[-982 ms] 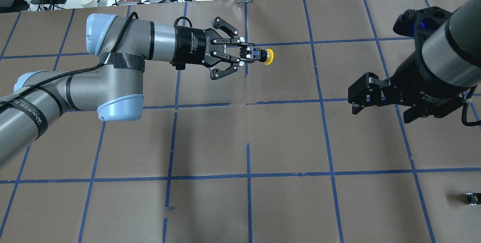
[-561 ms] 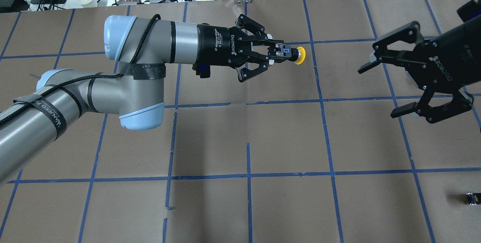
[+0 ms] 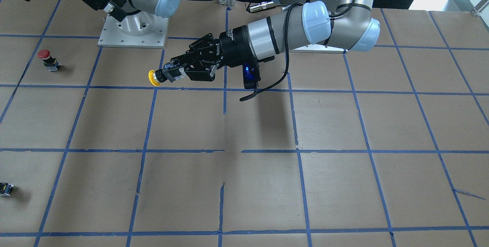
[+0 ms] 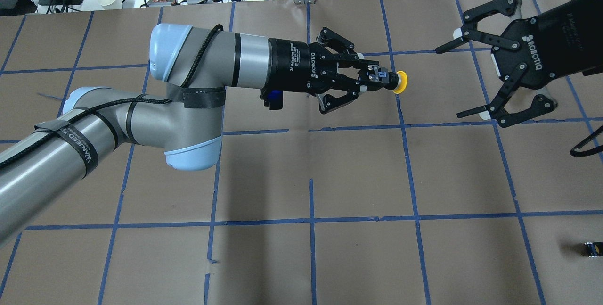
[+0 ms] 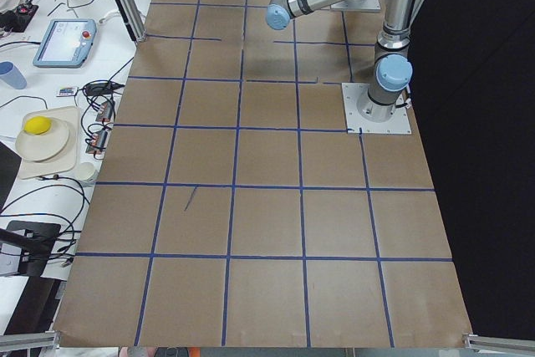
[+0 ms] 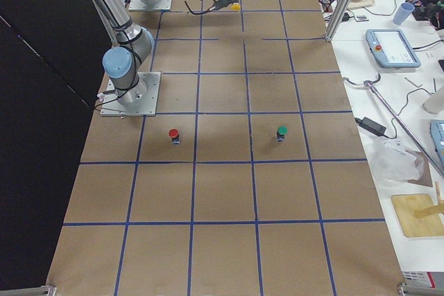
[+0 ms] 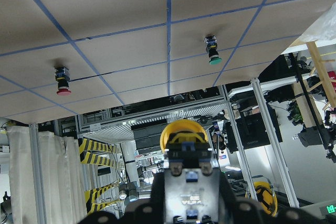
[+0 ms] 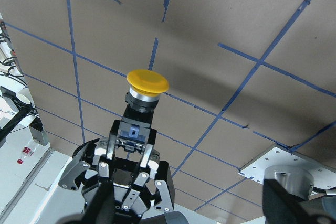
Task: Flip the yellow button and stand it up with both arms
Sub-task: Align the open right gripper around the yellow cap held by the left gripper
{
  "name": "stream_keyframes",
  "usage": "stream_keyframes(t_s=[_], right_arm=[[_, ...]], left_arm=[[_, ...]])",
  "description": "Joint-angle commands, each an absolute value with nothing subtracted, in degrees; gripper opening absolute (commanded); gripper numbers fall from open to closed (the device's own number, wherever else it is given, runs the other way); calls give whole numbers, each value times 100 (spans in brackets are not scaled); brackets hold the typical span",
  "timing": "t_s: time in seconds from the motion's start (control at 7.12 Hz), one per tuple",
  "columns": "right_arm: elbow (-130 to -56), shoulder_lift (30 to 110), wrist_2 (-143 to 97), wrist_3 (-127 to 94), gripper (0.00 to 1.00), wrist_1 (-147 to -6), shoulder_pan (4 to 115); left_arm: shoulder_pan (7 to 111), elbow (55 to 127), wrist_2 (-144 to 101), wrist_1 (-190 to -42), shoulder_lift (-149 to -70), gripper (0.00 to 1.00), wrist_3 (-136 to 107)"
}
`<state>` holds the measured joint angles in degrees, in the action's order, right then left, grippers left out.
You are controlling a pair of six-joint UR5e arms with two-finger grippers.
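While the left gripper (image 4: 372,78) is closed narrowly on the black-and-grey switch body of the yellow button (image 4: 392,80), the button is held in the air above the brown paper-covered table (image 4: 358,173), lying roughly level with its round yellow cap pointing away from the left arm (image 4: 198,64) and toward the right gripper (image 4: 449,83). The right gripper's fingers are spread wide with nothing between them, and its opening faces the cap, with a clear gap between the two. In the front-facing view the cap hangs just above a blue tape line (image 3: 114,86). The right wrist view sees the button from the side, with the cap at the top and the left gripper's fingers (image 8: 112,148) clamped on either side of the body behind it. A red-capped button (image 3: 46,57) stands on the table well away from the grippers, on the robot's right side. A green-capped button (image 6: 282,132) stands two squares across from it, and a small black block (image 4: 591,248) sits near the table edge.
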<state>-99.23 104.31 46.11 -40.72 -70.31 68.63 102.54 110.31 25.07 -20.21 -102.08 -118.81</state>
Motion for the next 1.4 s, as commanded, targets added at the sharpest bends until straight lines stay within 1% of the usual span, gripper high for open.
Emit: stream_keyframes(t_s=[0.0, 0.28, 0.84, 1.26], right_arm=[[-9940, 10143, 4544, -4113, 100, -6979, 6864], [-10002, 9950, 4553, -4227, 100, -6743, 6856], [-10002, 9923, 4492, -4402, 100, -6495, 6847], [-10002, 9993, 4343, -4465, 100, -6249, 6873]], left_arm=[[10327, 11030, 2234, -1803, -10178, 3, -12198], [10327, 11030, 2004, -1582, -10178, 4, -12471], [10327, 10995, 1644, -1547, -10116, 4, -12796], [10327, 10733, 1644, -1547, -10151, 4, -13094]])
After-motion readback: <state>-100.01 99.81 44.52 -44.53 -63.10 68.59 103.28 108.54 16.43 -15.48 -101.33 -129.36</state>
